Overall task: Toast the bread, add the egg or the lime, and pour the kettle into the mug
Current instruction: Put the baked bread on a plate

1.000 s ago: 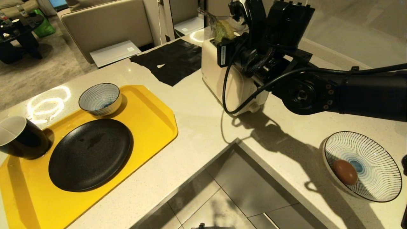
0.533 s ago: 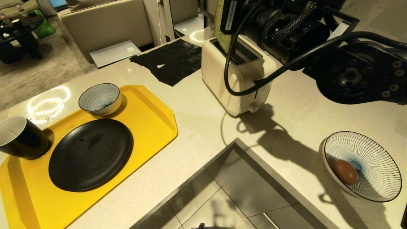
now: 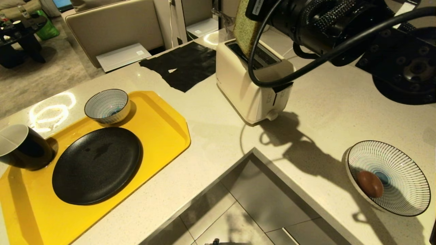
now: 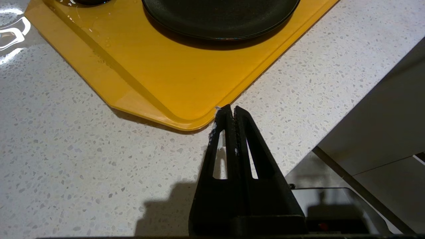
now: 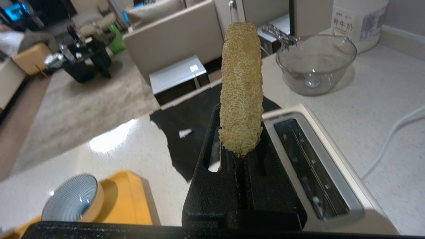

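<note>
My right gripper is shut on the upper end of the bread, a thick slice with a tan crust. It holds the slice upright just above the cream toaster, beside the toaster's open slot. In the head view the greenish bread hangs over the toaster's top under the right arm. A brown egg lies in a striped bowl at the right. The black mug stands on the yellow tray. My left gripper is shut and empty by the tray's corner. The kettle and the lime are out of view.
A black plate and a small striped bowl share the tray. A black mat lies behind it. A glass bowl and a milk jug stand past the toaster. The counter has an inner corner with floor below.
My right arm has risen and swung up, lifting the bread from the toaster's slot to just above it. Everything else has stayed put.
</note>
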`<state>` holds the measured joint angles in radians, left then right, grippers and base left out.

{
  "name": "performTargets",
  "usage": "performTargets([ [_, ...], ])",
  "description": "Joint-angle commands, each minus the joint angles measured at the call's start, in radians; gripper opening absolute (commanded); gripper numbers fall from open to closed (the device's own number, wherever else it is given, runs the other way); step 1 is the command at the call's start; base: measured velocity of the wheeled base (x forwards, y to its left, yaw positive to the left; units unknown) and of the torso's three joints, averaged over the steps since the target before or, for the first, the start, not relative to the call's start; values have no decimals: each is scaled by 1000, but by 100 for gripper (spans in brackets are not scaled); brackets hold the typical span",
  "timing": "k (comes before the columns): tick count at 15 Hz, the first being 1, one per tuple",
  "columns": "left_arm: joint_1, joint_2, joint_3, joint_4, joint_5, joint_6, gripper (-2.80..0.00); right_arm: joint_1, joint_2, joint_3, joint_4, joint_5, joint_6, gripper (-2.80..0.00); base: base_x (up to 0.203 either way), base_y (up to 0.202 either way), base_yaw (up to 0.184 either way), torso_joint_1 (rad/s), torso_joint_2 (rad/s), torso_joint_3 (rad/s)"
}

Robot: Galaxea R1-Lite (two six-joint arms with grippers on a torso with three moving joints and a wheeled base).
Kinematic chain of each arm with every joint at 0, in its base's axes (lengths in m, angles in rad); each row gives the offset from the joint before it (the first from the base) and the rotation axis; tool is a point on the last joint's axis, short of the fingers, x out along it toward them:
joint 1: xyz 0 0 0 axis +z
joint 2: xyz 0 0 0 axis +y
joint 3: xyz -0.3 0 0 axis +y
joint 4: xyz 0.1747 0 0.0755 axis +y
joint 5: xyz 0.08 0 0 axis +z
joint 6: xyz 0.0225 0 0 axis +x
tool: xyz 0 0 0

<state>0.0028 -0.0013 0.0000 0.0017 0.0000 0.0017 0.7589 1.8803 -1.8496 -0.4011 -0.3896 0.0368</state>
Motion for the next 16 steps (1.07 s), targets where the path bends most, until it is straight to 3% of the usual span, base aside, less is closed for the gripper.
performTargets([
  [1, 0, 1, 0, 0, 0, 0, -280, 0, -103, 105, 2, 6, -39, -280, 0, 0, 0, 0, 0, 0],
  [5, 0, 1, 0, 0, 0, 0, -280, 0, -315, 270, 39, 19, -177, -280, 0, 0, 0, 0, 0, 0],
  [11, 0, 1, 0, 0, 0, 0, -280, -1, -589, 468, 242, 14, -202, -280, 0, 0, 0, 0, 0, 0],
  [16, 0, 1, 0, 0, 0, 0, -280, -15, -645, 606, 275, 11, -210, -280, 0, 0, 0, 0, 0, 0],
])
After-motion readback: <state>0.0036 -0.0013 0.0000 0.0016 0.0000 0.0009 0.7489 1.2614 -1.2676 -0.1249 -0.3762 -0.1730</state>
